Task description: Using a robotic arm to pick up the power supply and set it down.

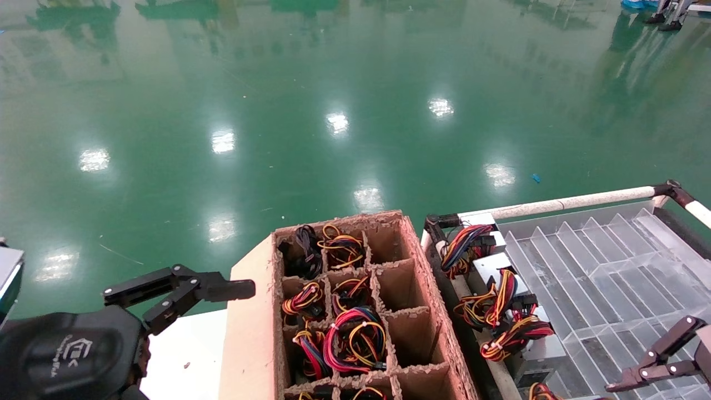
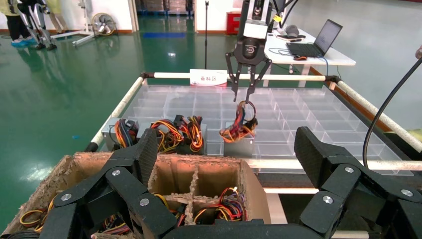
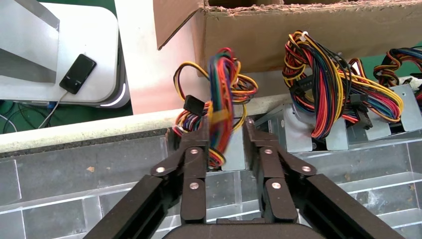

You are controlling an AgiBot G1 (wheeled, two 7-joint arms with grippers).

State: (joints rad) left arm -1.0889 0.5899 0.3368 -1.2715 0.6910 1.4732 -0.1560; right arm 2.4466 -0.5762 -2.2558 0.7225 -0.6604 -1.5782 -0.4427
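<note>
A silver-grey power supply [image 2: 239,147] stands at the near edge of the clear divided tray [image 2: 298,104], apart from the others. Its looped red, orange and yellow wire bundle [image 3: 221,107] rises between the fingers of my right gripper [image 3: 226,127]. The jaws stand parted and do not squeeze the wires, which lean toward one finger. The metal box [image 3: 233,155] shows just below. From across the tray, my right gripper [image 2: 244,102] hangs straight above that unit. My left gripper [image 1: 180,289] is open and empty beside the brown cardboard box [image 1: 250,333].
The divided cardboard box [image 2: 251,189] holds several wire-bundled units. More power supplies [image 1: 533,347] line the tray's [image 1: 611,266] left edge beside it. A white rail [image 1: 572,201] borders the tray. A phone [image 3: 77,73] lies on a white surface past the box.
</note>
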